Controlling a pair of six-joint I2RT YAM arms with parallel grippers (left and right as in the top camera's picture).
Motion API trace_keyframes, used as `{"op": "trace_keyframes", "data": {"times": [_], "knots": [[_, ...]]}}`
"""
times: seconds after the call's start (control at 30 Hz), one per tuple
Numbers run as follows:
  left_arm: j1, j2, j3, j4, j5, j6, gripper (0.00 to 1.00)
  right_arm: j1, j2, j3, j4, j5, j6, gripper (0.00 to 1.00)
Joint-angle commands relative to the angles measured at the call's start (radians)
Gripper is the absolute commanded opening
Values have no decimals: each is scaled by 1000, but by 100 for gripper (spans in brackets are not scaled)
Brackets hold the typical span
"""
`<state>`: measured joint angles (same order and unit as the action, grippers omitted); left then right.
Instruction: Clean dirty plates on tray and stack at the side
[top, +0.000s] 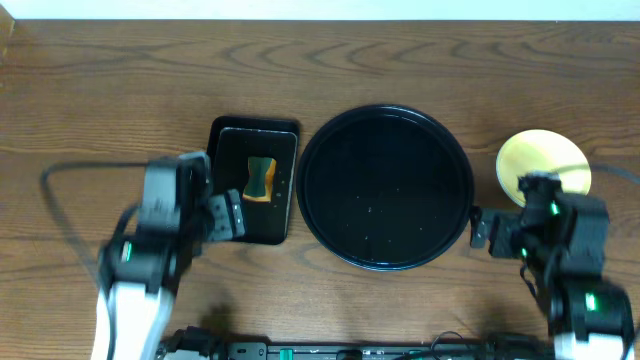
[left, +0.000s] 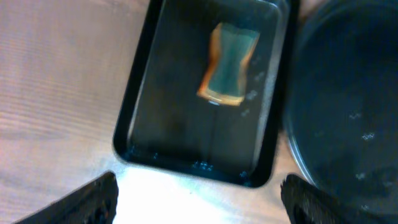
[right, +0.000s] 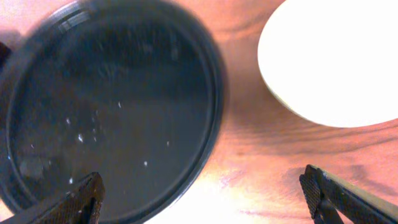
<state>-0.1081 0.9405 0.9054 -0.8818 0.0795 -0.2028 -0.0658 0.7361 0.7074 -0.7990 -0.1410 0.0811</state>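
Left pincer (left: 199, 200) and right pincer (right: 208, 198) gape empty; tray (top: 385, 190) bare, yellow plate (top: 540, 158) aside, so only withdrawal seems left.

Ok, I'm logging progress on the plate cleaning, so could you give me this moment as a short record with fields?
round tray: mid-table, no plates on it, only pale specks
yellow plate: on the tabletop right of the round tray, partly behind the right arm
other plates: none visible
sponge: in the rectangular tray, left of the round tray
left gripper: open, empty, at the rectangular tray's edge
right gripper: open, empty, between round tray and yellow plate
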Motion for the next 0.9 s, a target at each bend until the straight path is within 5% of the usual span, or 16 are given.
{"op": "trace_keyframes", "data": {"times": [0.0,0.27,0.87], "knots": [[-12,-177,-72,45,-6,34,85,8,-138,-30,8,32,-19,99],[-12,-390,-79,46,-6,34,85,8,-263,-31,-32,32,-19,99],[-12,-400,-79,46,-6,34,85,8,-260,-31,-222,32,-19,99]]}}
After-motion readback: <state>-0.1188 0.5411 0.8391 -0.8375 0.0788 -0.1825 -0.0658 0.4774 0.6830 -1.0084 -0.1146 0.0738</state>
